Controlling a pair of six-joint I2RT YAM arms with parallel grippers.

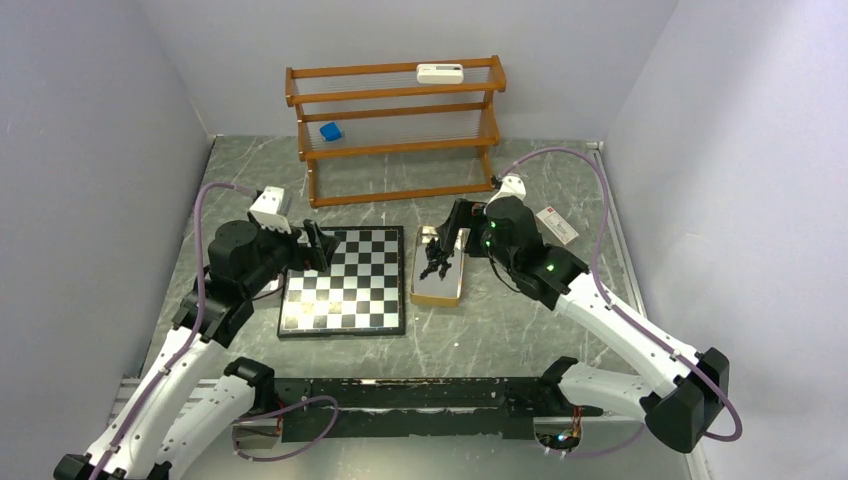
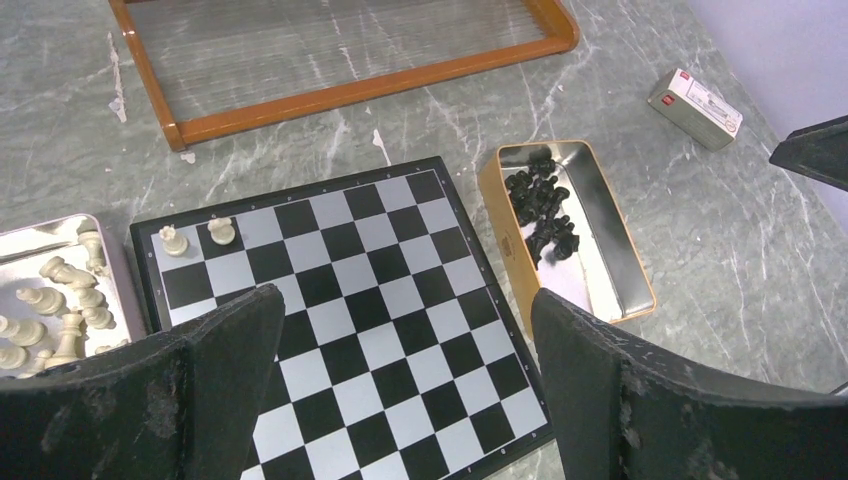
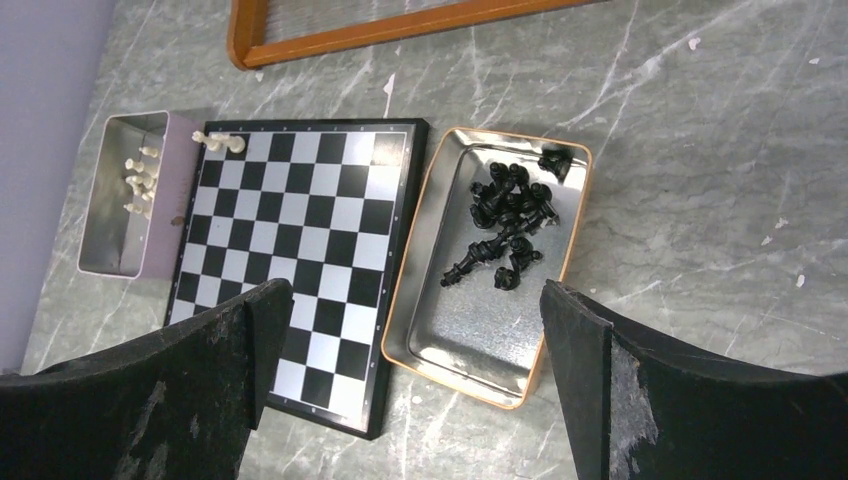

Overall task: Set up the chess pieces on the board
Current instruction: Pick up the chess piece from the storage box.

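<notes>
The board (image 1: 345,282) lies flat in the middle of the table. Two cream chess pieces (image 2: 173,240) (image 2: 221,231) stand on its far left corner squares. More cream pieces (image 2: 60,300) lie in a silver tray (image 3: 110,215) left of the board. The black pieces (image 3: 510,225) are heaped in an orange-rimmed tray (image 2: 625,270) on the board's right. My left gripper (image 2: 405,305) hovers open above the board's left side, empty. My right gripper (image 3: 415,292) hangs open and empty above the black pieces' tray.
A wooden rack (image 1: 395,120) stands behind the board, with a blue cube (image 1: 331,131) on its shelf and a white device (image 1: 440,72) on top. A small white box (image 1: 557,225) lies on the table to the right of the trays.
</notes>
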